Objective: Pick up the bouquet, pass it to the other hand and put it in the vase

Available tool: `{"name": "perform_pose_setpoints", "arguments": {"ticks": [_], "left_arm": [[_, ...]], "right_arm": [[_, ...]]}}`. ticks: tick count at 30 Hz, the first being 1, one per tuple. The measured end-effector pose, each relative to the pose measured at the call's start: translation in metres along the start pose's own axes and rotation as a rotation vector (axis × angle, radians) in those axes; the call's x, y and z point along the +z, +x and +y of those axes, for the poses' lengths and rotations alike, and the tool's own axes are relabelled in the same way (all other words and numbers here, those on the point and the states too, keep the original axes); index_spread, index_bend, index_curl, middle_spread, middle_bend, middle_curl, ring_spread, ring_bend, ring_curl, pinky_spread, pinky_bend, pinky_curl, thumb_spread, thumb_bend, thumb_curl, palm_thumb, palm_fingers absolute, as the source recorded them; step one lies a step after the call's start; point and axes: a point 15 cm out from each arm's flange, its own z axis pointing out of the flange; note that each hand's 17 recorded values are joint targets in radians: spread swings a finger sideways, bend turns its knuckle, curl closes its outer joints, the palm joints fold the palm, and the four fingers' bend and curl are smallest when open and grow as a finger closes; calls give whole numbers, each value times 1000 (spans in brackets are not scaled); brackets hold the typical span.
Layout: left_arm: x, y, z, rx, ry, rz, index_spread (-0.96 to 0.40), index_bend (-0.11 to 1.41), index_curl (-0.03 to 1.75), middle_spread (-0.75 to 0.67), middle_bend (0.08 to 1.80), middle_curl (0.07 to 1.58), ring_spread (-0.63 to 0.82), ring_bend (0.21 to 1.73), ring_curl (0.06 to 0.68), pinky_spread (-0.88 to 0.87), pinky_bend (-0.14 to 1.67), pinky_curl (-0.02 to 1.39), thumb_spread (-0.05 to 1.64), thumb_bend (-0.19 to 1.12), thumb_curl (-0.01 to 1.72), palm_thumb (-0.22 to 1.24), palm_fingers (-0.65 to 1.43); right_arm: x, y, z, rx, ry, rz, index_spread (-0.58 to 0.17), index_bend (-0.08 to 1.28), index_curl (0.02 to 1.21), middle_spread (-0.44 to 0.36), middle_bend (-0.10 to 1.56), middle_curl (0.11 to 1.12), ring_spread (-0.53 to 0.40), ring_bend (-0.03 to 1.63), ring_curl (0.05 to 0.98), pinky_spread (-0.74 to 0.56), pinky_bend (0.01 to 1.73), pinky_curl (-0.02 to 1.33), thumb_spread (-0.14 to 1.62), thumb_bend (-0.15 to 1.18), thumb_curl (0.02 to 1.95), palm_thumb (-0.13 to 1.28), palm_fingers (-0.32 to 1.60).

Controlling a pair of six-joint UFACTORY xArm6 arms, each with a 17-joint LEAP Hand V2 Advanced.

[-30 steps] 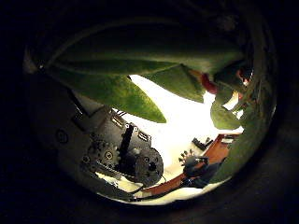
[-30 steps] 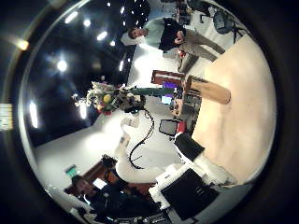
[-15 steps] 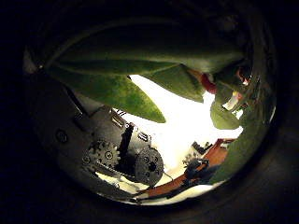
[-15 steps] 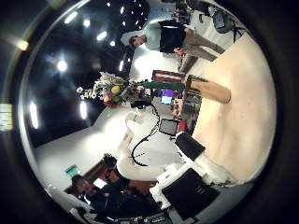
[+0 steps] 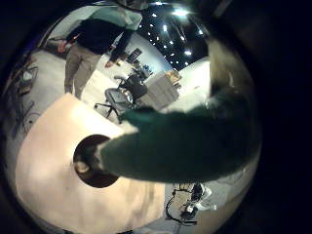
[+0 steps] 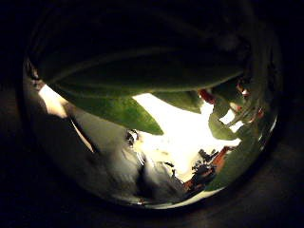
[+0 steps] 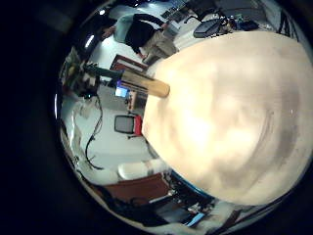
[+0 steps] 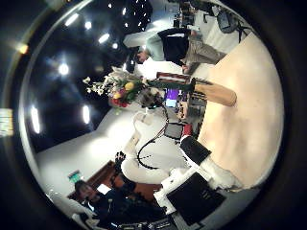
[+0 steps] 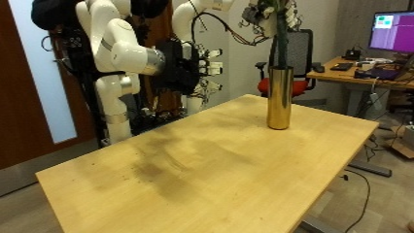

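My right hand [image 9: 197, 68] hangs empty, fingers loose, back by the arms and well apart from the gold vase [image 9: 278, 95] at the table's [image 9: 194, 165] far edge. My left hand is the one on the job: the bouquet [image 9: 274, 29] stands upright over the vase, its dark green stems running straight down into the mouth, with broad leaves pressed close against my palm. I cannot tell whether my left fingers are clamped on it.
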Motion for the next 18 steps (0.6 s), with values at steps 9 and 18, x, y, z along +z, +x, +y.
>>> {"name": "perform_pose_setpoints", "arguments": {"ticks": [9,18], "left_arm": [[-42,-65,18,-73,27,-71,91,18,680,521,164,449,532,647,236,559,425,346,765,-51,421,241,-288],[-81,-112,55,-157,-5,-160,173,98,268,621,150,258,674,498,184,705,333,287,735,-43,354,200,-200]], "right_arm": [[2,-1,2,-5,-10,-7,-337,180,305,74,170,250,174,301,267,327,347,325,947,-27,443,752,16],[7,-3,1,-12,-24,-14,-321,185,319,86,167,245,173,305,268,329,346,326,953,-27,444,754,33]]}}
